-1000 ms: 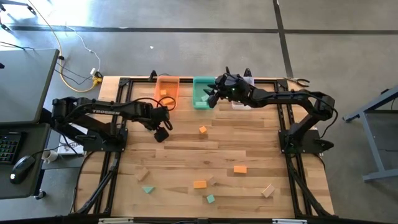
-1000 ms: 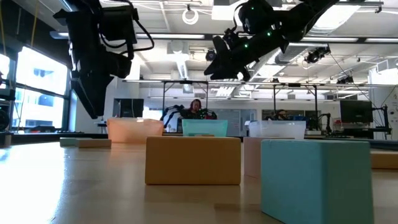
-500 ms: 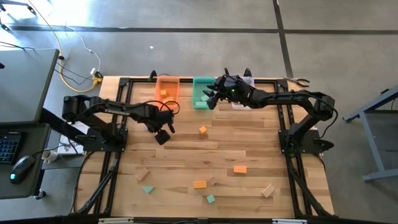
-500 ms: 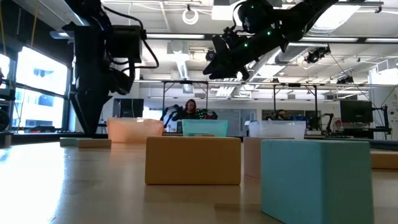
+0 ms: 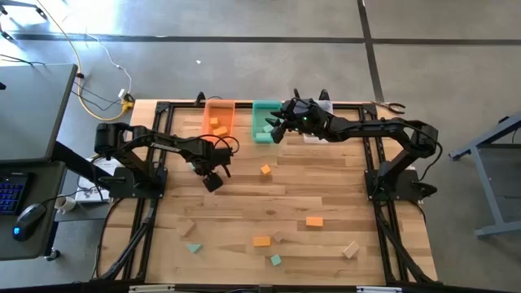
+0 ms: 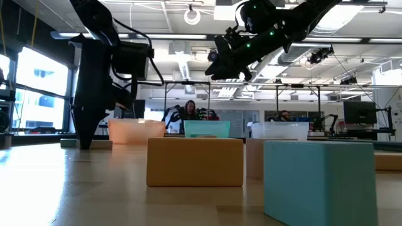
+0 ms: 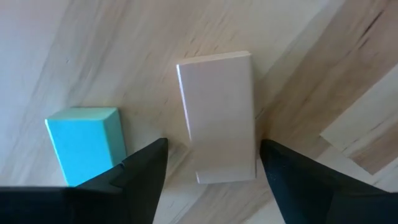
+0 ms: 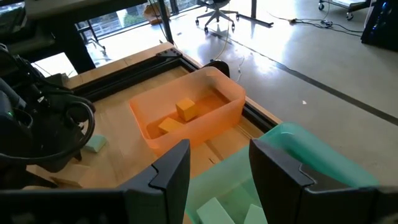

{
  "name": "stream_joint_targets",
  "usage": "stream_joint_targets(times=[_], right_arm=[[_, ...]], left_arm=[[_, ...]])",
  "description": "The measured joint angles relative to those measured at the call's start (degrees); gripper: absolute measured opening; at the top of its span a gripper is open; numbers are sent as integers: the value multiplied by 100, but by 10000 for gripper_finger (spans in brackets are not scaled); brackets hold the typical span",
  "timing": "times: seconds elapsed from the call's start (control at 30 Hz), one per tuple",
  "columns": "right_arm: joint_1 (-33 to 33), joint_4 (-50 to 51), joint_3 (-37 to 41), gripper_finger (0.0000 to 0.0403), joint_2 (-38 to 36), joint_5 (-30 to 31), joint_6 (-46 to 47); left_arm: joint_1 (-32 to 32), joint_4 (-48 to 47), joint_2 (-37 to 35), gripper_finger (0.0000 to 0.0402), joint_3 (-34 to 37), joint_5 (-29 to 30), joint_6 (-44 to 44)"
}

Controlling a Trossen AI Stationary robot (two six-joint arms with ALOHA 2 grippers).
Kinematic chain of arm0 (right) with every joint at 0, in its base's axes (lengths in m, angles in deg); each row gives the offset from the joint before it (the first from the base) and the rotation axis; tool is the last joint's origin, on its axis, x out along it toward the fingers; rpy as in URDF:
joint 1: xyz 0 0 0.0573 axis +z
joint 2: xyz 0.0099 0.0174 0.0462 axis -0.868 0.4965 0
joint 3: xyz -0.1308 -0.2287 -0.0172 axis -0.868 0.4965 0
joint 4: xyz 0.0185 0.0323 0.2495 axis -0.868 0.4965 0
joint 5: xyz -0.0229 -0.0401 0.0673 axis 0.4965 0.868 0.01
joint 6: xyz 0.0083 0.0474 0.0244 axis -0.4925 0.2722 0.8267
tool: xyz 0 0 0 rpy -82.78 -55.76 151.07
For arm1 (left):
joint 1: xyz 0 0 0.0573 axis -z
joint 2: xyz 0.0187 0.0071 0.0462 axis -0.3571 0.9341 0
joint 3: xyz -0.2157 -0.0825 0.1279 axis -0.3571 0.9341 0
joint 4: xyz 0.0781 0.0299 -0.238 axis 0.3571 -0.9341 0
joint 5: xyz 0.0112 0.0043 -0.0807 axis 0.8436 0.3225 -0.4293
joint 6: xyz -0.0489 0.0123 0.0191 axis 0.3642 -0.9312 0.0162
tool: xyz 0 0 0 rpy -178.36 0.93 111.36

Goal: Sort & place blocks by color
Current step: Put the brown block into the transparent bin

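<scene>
Left wrist view: open, empty left pincer (image 7: 211, 163) apparently straddles pale wood block (image 7: 219, 115).

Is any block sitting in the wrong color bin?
None stands out. The orange bin holds only orange blocks, the green bin green ones. Other blocks lie loose on the table, unsorted.

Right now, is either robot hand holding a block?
No. The left gripper is open around a pale wooden block without gripping it. The right gripper hangs empty over the green bin.
</scene>
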State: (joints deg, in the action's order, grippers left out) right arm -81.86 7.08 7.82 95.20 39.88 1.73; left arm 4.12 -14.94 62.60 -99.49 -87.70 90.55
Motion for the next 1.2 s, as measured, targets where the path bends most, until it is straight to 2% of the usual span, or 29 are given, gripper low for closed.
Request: stream_joint_targets(times=[0.13,0.4,0.57,0.77,0.97,1.1,1.2], right_arm=[[0,0,0,152,-2,-14,-1],[81,175,0,152,-282,-463,-314],[289,436,0,152,-720,-605,-741],[640,777,0,152,-1180,-779,-1645],[985,838,0,152,-1283,-919,-2286],[1245,934,0,152,-1254,-922,-2694],[1438,1143,0,152,-1248,-1216,-2893]], left_arm=[[4,61,0,208,7,-20,-155],[4,108,-74,97,11,-116,-694],[-2,204,-167,97,22,-328,-1043],[-48,463,-287,103,-114,-1457,-1461],[-48,676,-330,106,-389,-2385,-1826],[-48,722,-332,104,-697,-2645,-2105],[-50,717,-332,107,-939,-2716,-2352]])
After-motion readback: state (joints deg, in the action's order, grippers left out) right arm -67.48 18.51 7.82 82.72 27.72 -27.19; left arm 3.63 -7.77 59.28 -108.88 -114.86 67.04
